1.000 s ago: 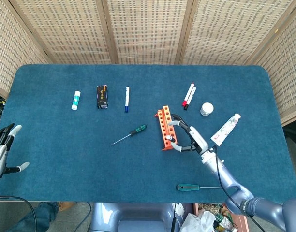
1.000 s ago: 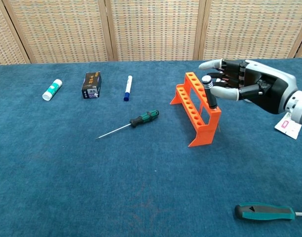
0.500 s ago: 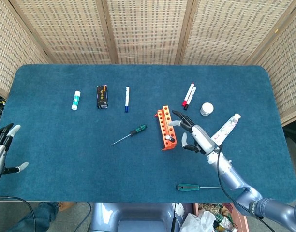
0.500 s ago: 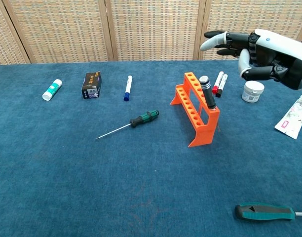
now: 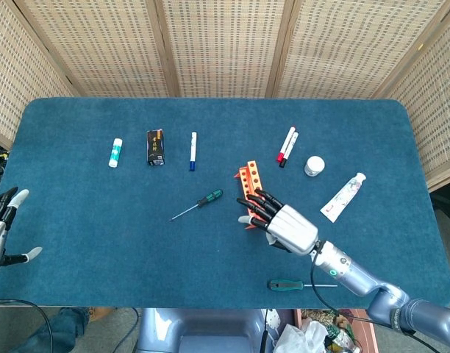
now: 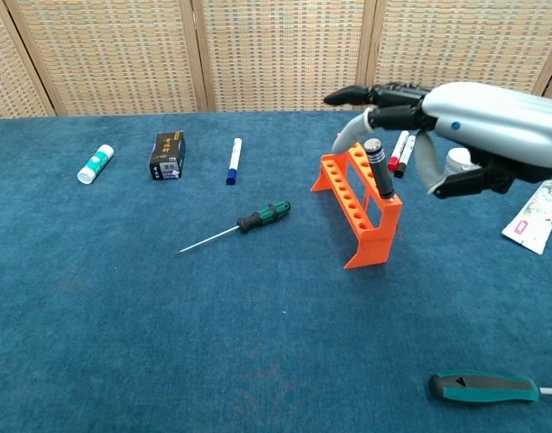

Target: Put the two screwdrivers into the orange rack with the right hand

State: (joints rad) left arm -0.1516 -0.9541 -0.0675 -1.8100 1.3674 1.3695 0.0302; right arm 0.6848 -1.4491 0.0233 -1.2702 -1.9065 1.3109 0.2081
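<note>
The orange rack (image 6: 362,209) stands right of the table's middle, and a black-handled tool (image 6: 378,168) leans in its near end. In the head view the rack (image 5: 248,181) is partly hidden by my right hand (image 5: 281,220). That right hand (image 6: 438,104) hovers open above the rack with its fingers stretched leftward, holding nothing. A small green-handled screwdriver (image 6: 258,219) lies left of the rack, showing as a small screwdriver (image 5: 203,200) from above. A larger green-handled screwdriver (image 6: 483,388) lies at the front edge, also seen as the large screwdriver (image 5: 290,284). My left hand (image 5: 1,228) hovers open at the far left.
Along the back lie a glue stick (image 5: 115,152), a black box (image 5: 156,147), a blue-capped pen (image 5: 193,151) and a red and a black marker. A white jar (image 5: 314,165) and a tube (image 5: 343,197) sit right of the rack.
My right hand let go of the black-handled tool standing in the rack, lifted, then swung left over the rack with its fingers spread. Both screwdrivers stayed put.
</note>
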